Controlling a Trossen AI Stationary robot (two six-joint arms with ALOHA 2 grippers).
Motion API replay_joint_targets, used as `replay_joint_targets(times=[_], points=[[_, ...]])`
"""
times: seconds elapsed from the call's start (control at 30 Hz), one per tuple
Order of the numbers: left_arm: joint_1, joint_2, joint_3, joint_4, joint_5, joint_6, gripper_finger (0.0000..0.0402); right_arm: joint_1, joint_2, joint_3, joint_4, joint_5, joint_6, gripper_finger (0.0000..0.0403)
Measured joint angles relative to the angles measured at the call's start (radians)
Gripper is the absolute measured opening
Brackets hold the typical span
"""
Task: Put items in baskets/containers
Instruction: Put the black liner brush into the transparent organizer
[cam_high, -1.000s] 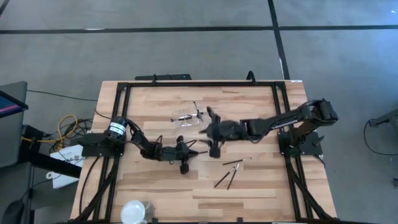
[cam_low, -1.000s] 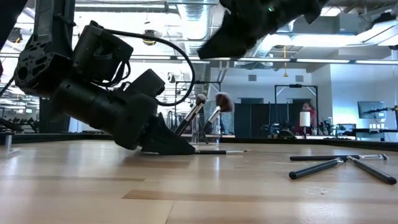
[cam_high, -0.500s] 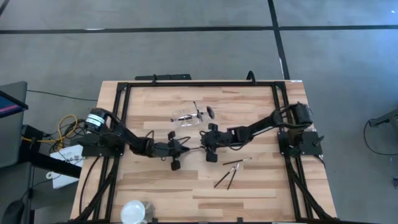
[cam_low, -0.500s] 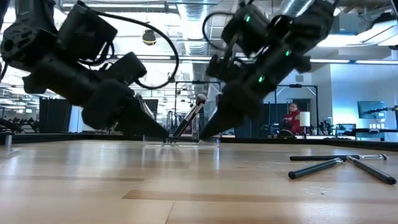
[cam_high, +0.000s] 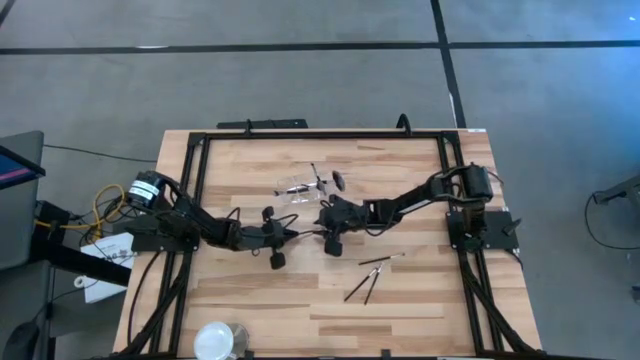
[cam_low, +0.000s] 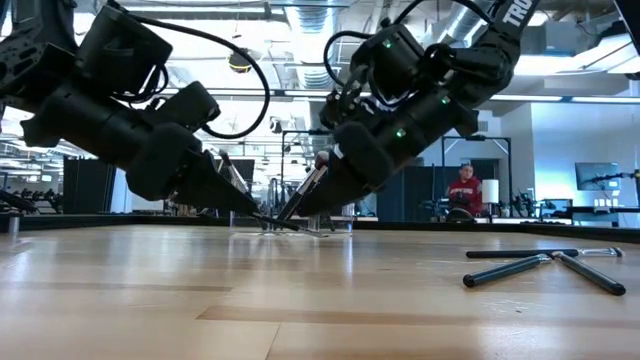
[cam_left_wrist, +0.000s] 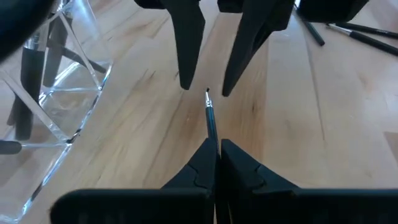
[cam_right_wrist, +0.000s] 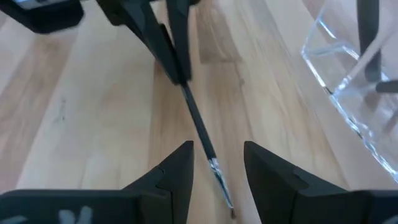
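Observation:
My left gripper (cam_high: 296, 231) is shut on a thin dark brush (cam_left_wrist: 210, 118) at mid-table, low over the wood. My right gripper (cam_high: 318, 226) faces it, open. Its fingers stand on either side of the brush's silver ferrule end (cam_right_wrist: 214, 168) without touching it. The clear container (cam_high: 298, 187) stands just beyond both grippers, toward the far edge. Brushes (cam_high: 318, 180) stick out of it. Three more brushes (cam_high: 370, 278) lie flat on the table nearer the front. My left gripper pinches the brush's dark handle (cam_left_wrist: 212, 134) between its two fingers. The fingers come slanting down from the table's left and lie along the brush. The brush sticks out past the fingertips toward my right gripper, bristle tip (cam_left_wrist: 208, 93) foremost. Whether that tip rests on the table, I cannot tell.
A round white and clear object (cam_high: 215, 340) sits at the front left. A black frame (cam_high: 320, 134) runs around the table's edges. A person in red (cam_low: 463, 190) stands in the room far behind the table.
My left gripper has gone toward the table's left and a little toward the far edge, taking the brush with it. My right gripper has come down and toward the left gripper, and its open fingers now straddle the brush's tip end.

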Motion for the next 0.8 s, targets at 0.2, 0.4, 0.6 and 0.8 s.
replay_joint_targets(times=[0.2, 0.4, 0.6, 0.8], points=[[0.000, 0.000, 0.000, 0.013, 0.002, 0.000, 0.0010, 0.001, 0.001, 0.000, 0.004, -0.006, -0.005, 0.0131], [0.000, -0.001, 0.002, 0.034, 0.003, 0.000, 0.0010, 0.001, 0.002, 0.000, -0.020, -0.005, -0.007, 0.0125], [0.000, -0.001, 0.002, 0.038, 0.003, 0.000, 0.0010, 0.000, 0.002, 0.000, -0.061, 0.025, -0.007, 0.0118], [0.000, -0.001, 0.002, 0.068, 0.003, 0.000, 0.0010, 0.000, 0.002, 0.000, -0.064, 0.029, -0.007, 0.0118]])
